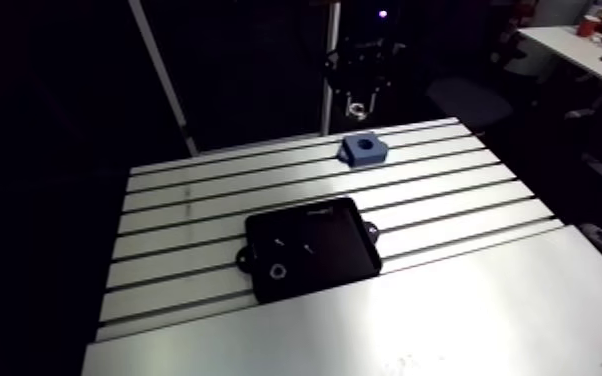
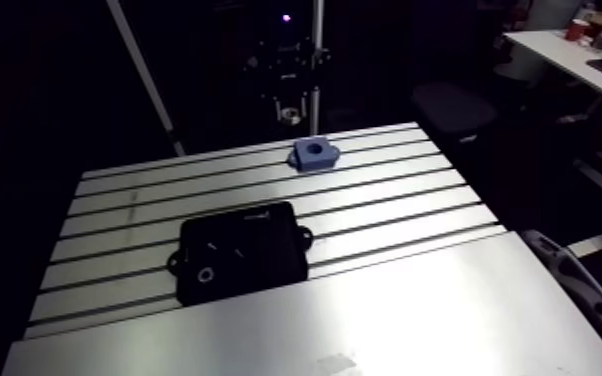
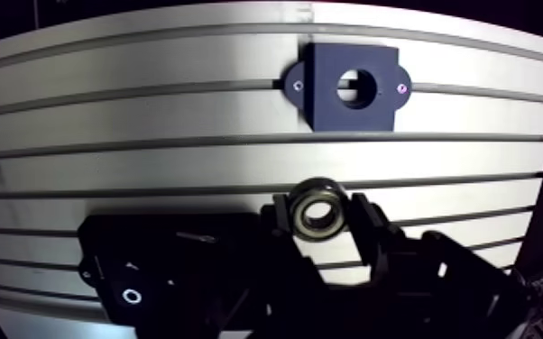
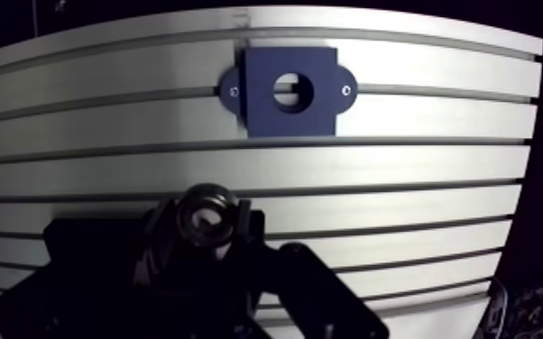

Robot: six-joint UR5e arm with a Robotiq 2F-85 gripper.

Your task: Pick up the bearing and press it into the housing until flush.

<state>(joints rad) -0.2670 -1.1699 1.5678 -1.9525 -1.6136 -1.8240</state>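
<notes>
Wrist view shows the gripper [image 3: 320, 211] clamping the bearing [image 3: 317, 188] between its fingers [image 3: 367, 225], blue housing [image 3: 329, 110] well ahead, black tray [image 3: 140, 254] seemingly below, beside it.

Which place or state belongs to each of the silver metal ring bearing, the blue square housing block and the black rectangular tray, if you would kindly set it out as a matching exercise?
Things:
1. silver metal ring bearing
2. blue square housing block
3. black rectangular tray

Places or states:
A. flat on the slotted table, holding a small pale ring
B. ahead of the gripper, bore empty
C. clamped in the gripper

Pairs: 1-C, 2-B, 3-A.
</notes>
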